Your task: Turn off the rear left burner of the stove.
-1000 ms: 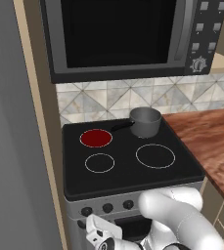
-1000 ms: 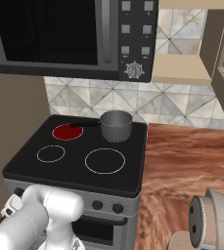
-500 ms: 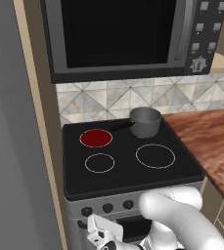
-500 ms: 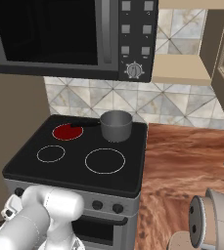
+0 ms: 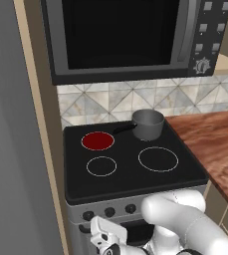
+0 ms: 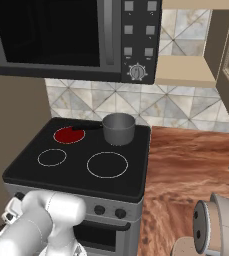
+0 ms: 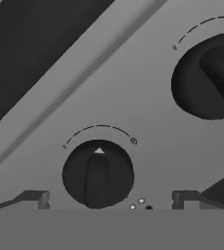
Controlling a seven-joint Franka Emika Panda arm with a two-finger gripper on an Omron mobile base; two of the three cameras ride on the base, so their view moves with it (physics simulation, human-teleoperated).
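Red rear left burner [image 5: 97,141], three unlit rings

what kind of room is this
A home kitchen, by the look of it: a black glass-top stove with a saucepan on it, a microwave mounted above, and a wooden counter beside it.

No words, brands or numbers can be read anywhere; the only signs are tiny marks by the microwave's controls and those on the stove [image 5: 135,174] front panel, where the knob [image 7: 98,174] bears a small white triangle pointer beneath a thin arc scale ending in tiny, illegible marks
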